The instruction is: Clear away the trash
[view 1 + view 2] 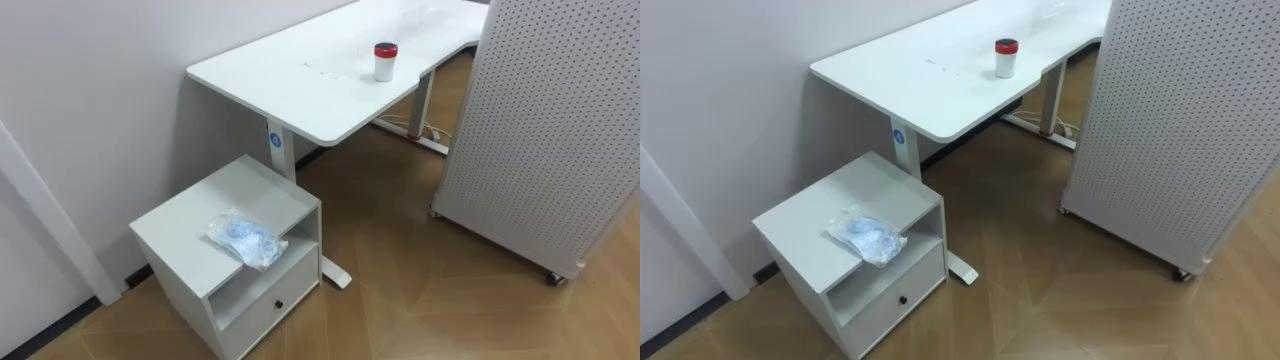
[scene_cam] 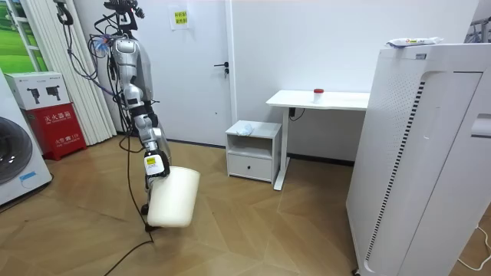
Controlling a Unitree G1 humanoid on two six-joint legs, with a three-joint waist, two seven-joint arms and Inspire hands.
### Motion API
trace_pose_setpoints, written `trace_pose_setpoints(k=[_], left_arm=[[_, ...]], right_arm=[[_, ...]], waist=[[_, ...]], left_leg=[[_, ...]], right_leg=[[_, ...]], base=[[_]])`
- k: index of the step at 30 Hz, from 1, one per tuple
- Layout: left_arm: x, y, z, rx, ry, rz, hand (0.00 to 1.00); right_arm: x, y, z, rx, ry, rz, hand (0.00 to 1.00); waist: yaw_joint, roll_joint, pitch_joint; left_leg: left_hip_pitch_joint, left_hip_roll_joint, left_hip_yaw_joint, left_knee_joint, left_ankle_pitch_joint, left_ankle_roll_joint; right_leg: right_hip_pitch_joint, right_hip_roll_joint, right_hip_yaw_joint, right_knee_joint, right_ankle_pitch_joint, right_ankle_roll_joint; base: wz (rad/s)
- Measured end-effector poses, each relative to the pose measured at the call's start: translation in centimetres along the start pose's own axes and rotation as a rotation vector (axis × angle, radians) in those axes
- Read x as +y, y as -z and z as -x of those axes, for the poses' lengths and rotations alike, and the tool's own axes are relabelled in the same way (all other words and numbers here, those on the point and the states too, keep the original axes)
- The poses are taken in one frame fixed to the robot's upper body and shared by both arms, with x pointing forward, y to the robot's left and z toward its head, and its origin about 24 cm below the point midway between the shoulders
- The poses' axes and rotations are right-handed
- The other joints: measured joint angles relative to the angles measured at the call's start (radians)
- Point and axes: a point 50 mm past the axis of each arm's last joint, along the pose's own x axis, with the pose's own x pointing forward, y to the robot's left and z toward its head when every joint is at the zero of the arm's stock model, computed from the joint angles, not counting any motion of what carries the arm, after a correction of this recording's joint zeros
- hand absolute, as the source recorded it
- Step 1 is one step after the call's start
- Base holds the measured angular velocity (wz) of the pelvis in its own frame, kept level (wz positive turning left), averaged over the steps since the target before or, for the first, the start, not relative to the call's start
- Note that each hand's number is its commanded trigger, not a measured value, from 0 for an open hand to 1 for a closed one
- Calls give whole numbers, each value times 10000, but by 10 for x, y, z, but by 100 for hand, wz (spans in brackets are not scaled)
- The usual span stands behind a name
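The robot stands on the wood floor (image 1: 430, 290), facing a low white cabinet (image 1: 185, 215) by the wall. Its right hand (image 2: 156, 165) hangs low at the top of a white bin (image 2: 173, 199) that hangs just above the boards. I cannot tell from here how the hand grips it.

The garbage, a crumpled clear-and-blue bag (image 1: 247, 240), lies on the cabinet top. It sits toward the front corner on the robot's right and reaches the edge above the open shelf. Under that shelf is a drawer (image 1: 268, 305) with a small dark knob.

Just beyond the cabinet a white desk (image 1: 290, 80) runs along the wall, one leg standing close beside the cabinet. A white cup (image 1: 386, 61) with a red lid stands upright on the desk, well apart from the bag. To the robot's right of the desk is a tall perforated white panel (image 1: 540, 130) on castors.

Behind the robot, at the room view's left, are a red box (image 2: 55, 129) and a washer (image 2: 15, 157). A white door (image 2: 207, 69) is in the far wall.
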Motion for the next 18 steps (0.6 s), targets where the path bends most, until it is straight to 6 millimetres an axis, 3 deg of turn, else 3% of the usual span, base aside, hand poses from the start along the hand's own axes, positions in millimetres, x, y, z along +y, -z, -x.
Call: trace_pose_setpoints(k=[5, 15, 18], left_arm=[[1, -2, 0, -71, -19, 24, 0], [0, -1, 0, 17, 28, 15, 0], [-1, 3, 0, 239, 96, -63, 0]], right_arm=[[1, -1, 0, -45, -72, -2, 100], [4, -3, 0, -56, -500, 52, 100], [6, -2, 0, -29, -626, 113, 100]], waist=[[-2, 14, -8], [60, -148, 86], [85, -182, 74]], left_leg=[[39, 1, -29, -10, 0, 0], [33, 5, 2, -45, 0, 0], [24, 5, -24, -14, -1, -1]], right_leg=[[27, 1, -5, 6, 1, -1], [34, 3, -28, -23, -2, -7], [33, 2, -44, -20, -2, -7]], base=[[-1], [0], [0]])
